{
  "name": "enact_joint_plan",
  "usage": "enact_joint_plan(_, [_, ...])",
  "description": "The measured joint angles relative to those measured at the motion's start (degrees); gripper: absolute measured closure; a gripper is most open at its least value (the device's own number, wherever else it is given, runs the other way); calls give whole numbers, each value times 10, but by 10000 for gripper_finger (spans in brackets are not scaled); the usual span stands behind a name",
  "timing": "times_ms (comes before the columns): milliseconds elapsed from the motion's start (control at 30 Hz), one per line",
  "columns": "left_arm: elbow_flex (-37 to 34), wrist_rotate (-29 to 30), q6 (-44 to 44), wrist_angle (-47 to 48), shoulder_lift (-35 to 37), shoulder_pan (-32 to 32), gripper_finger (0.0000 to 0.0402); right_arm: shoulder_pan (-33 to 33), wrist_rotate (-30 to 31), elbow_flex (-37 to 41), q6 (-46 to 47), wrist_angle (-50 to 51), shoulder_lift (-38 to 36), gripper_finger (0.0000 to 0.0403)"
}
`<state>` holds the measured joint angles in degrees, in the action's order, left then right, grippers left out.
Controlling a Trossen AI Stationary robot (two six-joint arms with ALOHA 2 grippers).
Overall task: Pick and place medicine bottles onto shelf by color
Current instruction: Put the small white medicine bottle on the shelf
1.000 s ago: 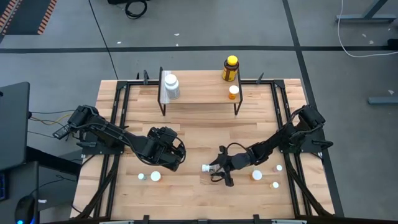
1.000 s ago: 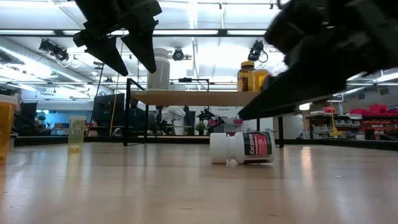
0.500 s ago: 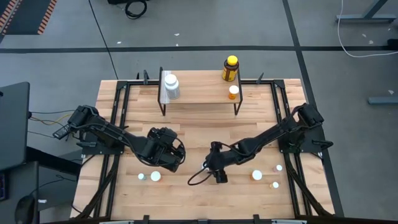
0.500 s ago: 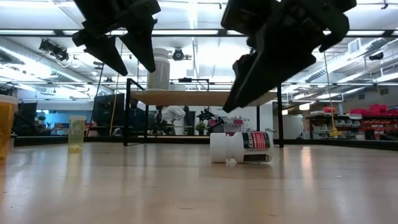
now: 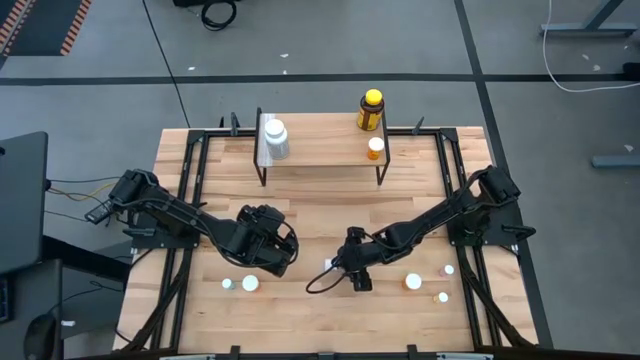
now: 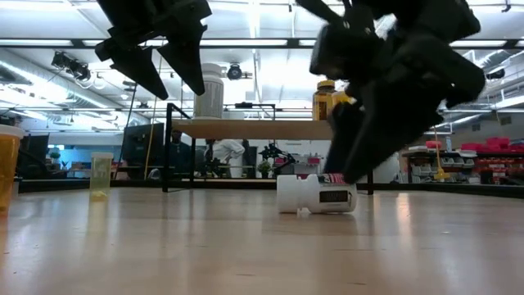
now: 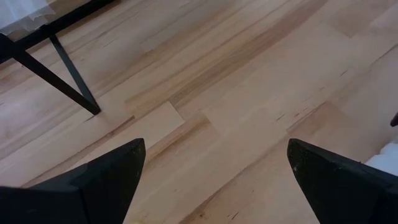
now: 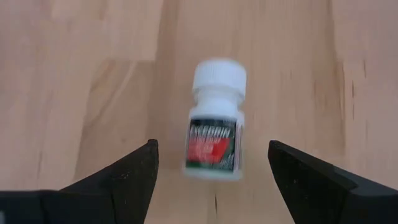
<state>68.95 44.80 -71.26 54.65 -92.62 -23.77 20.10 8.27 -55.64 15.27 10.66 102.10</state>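
**White bottle lies on its side between spread right fingers**

From above, the right gripper (image 5: 352, 272) covers most of the fallen white bottle (image 8: 215, 119); only a pale sliver shows at its left. The label text is blurred, but the name Excedrin is readable. At table height the right arm hides the bottle's base end and part of the shelf (image 6: 254, 128).

On the shelf stand a large white bottle (image 5: 275, 138) at the left end and a small orange bottle (image 5: 375, 148) at the right; a dark amber bottle with yellow cap (image 5: 370, 110) stands on the shelf just beyond it. Two small bottles (image 5: 239, 284) sit near the left gripper (image 5: 268, 250), three more (image 5: 413, 282) to the right of the right gripper.

The right gripper's fingers stand wide apart, astride the lying bottle without touching it. The left gripper hangs above bare table (image 7: 236, 93), fingers spread and empty.
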Motion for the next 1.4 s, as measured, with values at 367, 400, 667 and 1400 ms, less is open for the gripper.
enact_joint_plan(367, [0,0,0,0,0,0,2,9,25,19,2,-33,0,96])
enact_joint_plan(400, [0,0,0,0,0,0,2,5,26,16,-4,-35,0,96])
enact_joint_plan(667, [0,0,0,0,0,1,2,-37,11,4,-32,-50,14,103])
enact_joint_plan(1400, [0,0,0,0,0,1,2,-55,-6,-4,-75,-110,66,199])
